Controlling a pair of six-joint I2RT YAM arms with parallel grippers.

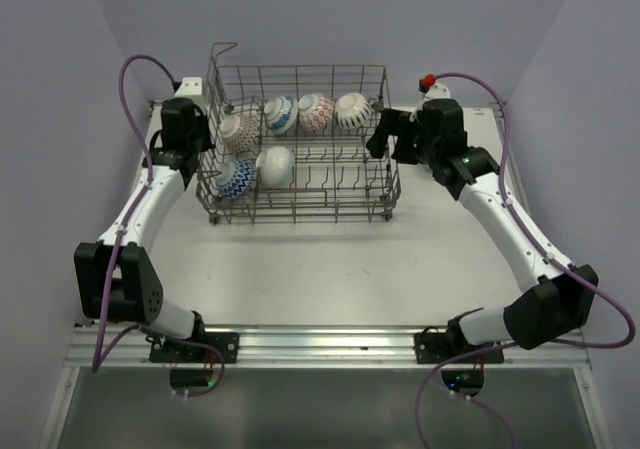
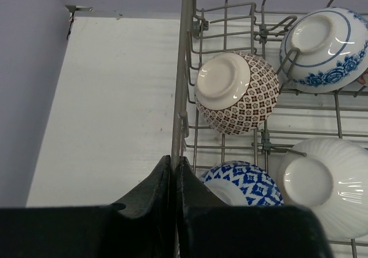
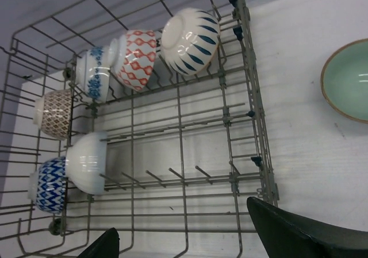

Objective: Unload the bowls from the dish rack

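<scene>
- Logging gripper states: left gripper (image 2: 175, 180) is pinched narrow on the side wire of the dish rack (image 2: 183, 68); right gripper (image 3: 179, 216) stands wide with nothing between its fingers, at the rack's opposite wall
- Bowls in the rack: blue chevron bowl (image 2: 241, 180) just beside the left fingers inside the wire, brown-patterned bowl (image 2: 236, 91) ahead of them, white bowl (image 2: 322, 183) further to their right; blue-striped bowl (image 3: 190, 39), red-patterned bowl (image 3: 138, 60) and blue floral bowl (image 3: 98, 74) in a close row ahead and to the left of the right gripper
- Green bowl (image 3: 348, 80) lies on the table (image 3: 310, 154), outside the rack, ahead and to the right of the right fingers
- Risk: the thin wire slips from the left pinch, so the rack skids or tips once a bowl is pulled
- Risk: wide right fingers catch the rack wall or the tines (image 3: 172, 172) on the reach in, dragging the rack
- Risk: glazed round ceramic slides out of a shallow grip
- Risk: the far row looks packed, possibly touching; lifting the striped one may topple its neighbour
- Risk: setting down too near the green bowl knocks it
</scene>
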